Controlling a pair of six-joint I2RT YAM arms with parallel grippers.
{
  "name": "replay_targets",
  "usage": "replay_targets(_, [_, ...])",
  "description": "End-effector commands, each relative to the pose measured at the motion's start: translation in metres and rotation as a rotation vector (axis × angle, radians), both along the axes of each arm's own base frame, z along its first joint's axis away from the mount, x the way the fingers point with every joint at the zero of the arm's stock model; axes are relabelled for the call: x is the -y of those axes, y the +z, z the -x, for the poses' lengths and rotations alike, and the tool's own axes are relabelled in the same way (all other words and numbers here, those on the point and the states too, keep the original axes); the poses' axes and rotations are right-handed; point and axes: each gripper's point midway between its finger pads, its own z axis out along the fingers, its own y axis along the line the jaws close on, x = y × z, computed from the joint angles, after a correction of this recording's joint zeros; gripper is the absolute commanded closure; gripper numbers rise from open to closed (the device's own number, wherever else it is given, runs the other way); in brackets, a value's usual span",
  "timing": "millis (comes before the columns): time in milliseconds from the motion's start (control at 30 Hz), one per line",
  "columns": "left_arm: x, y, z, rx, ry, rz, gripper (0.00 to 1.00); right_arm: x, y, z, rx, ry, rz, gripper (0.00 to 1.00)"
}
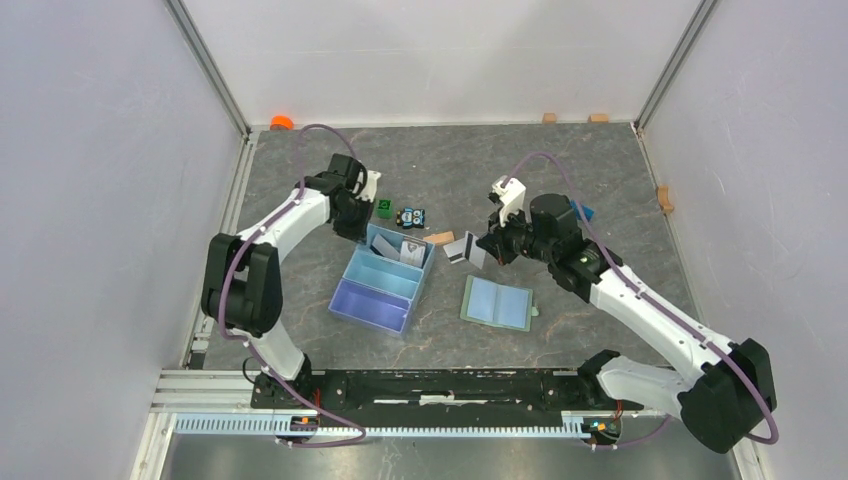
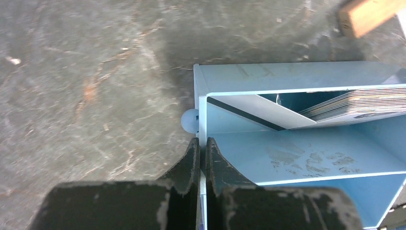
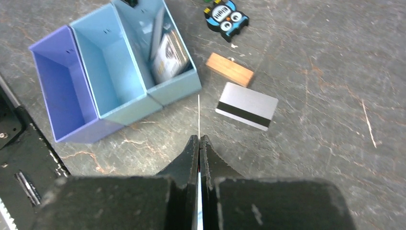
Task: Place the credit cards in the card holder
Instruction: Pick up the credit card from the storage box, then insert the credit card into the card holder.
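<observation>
The card holder (image 1: 497, 303) lies open and flat, pale blue-green inside, near the right arm. My right gripper (image 3: 199, 139) is shut on a credit card (image 3: 198, 115), which shows edge-on as a thin white line above the table. A grey credit card with a dark stripe (image 3: 246, 105) lies flat just to its left. More credit cards (image 3: 167, 57) stand in the end compartment of the light blue tray (image 3: 119, 72). My left gripper (image 2: 201, 143) is shut on that tray's thin side wall (image 2: 202, 115), beside a leaning striped card (image 2: 258, 109) and a stack of cards (image 2: 354, 103).
A small wooden block (image 3: 230, 69) lies between the tray and the striped card. An owl-faced toy (image 1: 412, 217) and a green cube (image 1: 384, 208) sit behind the tray. Small blocks and an orange object (image 1: 282, 122) line the far wall.
</observation>
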Motion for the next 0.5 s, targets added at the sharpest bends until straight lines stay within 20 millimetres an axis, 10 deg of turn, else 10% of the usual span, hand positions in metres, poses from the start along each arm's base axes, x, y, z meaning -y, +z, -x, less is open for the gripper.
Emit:
replay_targets(0, [-0.054,-0.016,0.004,-0.050,0.135,-0.162,0.98,0.020,-0.006,0.000,0.003,-0.046,0.036,1.00])
replay_targets(100, [-0.054,-0.015,0.004,-0.050,0.140,-0.160,0.96,0.027,-0.011,0.002,-0.010,-0.060,0.038,1.00])
replay_targets(333, [-0.053,0.012,-0.005,0.039,0.166,-0.137,0.30,0.040,-0.008,0.011,-0.018,-0.073,0.027,1.00])
replay_targets(467, [-0.048,0.045,-0.014,0.149,0.166,-0.087,0.11,0.045,-0.008,0.019,-0.032,-0.061,0.024,1.00])
